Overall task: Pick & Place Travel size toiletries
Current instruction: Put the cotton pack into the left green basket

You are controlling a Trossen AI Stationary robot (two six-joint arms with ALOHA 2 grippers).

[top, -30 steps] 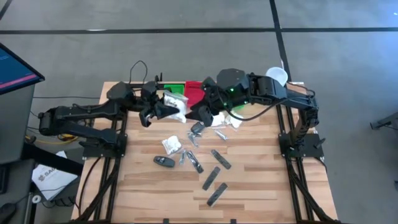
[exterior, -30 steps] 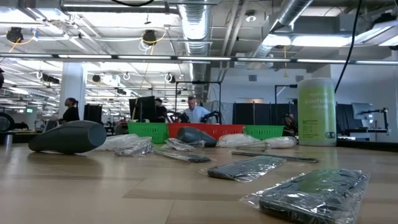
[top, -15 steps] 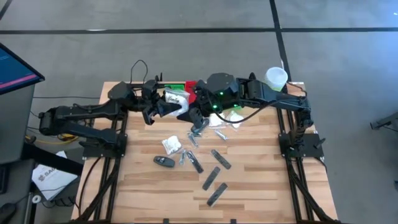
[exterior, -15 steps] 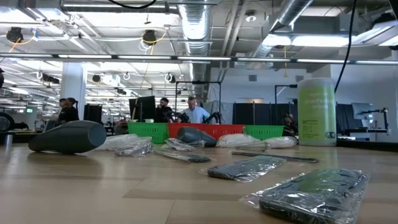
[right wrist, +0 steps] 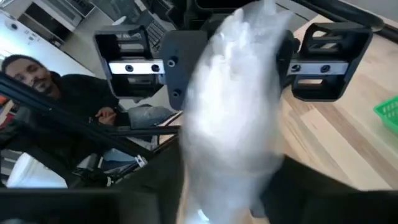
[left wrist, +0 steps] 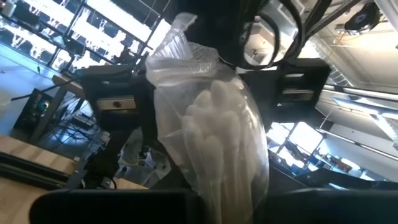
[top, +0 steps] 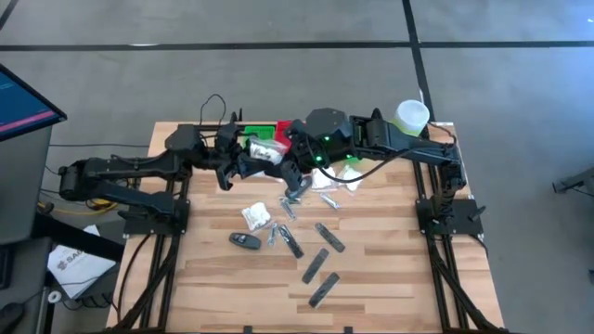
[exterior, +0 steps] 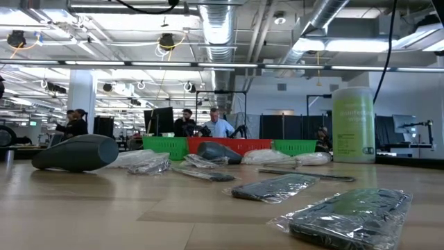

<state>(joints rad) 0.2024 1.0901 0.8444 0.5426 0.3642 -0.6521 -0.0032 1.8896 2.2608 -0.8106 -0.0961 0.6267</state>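
A white soft packet in clear wrap [top: 265,148] [left wrist: 211,130] [right wrist: 236,106] hangs above the table's far middle, between my two grippers. My left gripper [top: 249,160] [left wrist: 217,208] comes from the table's left and is shut on it. My right gripper [top: 289,160] [right wrist: 227,202] faces it from the right, with its fingers around the packet's other end. More toiletries lie on the table: a white packet [top: 257,216], a black oval piece [top: 245,239] [exterior: 76,153], silvery tubes [top: 290,202] and dark grey bars [top: 316,265] [exterior: 277,186]. My left gripper pinches one end of the white packet [left wrist: 219,186] between its two fingers, coming about level from the table's left. The packet sticks out past the fingers toward my right gripper, clear of the table. My right gripper has the packet's other end [right wrist: 230,177] between its two fingers, slanting down from the table's right. The packet fills the gap between them; blur hides the exact place of contact.
A green tray [top: 261,130] and a red tray [top: 290,129] sit at the far edge, partly under the arms. A pale green canister with a white lid [top: 412,114] [exterior: 354,125] stands at the far right. People show in the room beyond.
My right gripper has moved toward the table's left and a little down, up to the white packet held by my left gripper. The packet has stayed lifted in about the same place.
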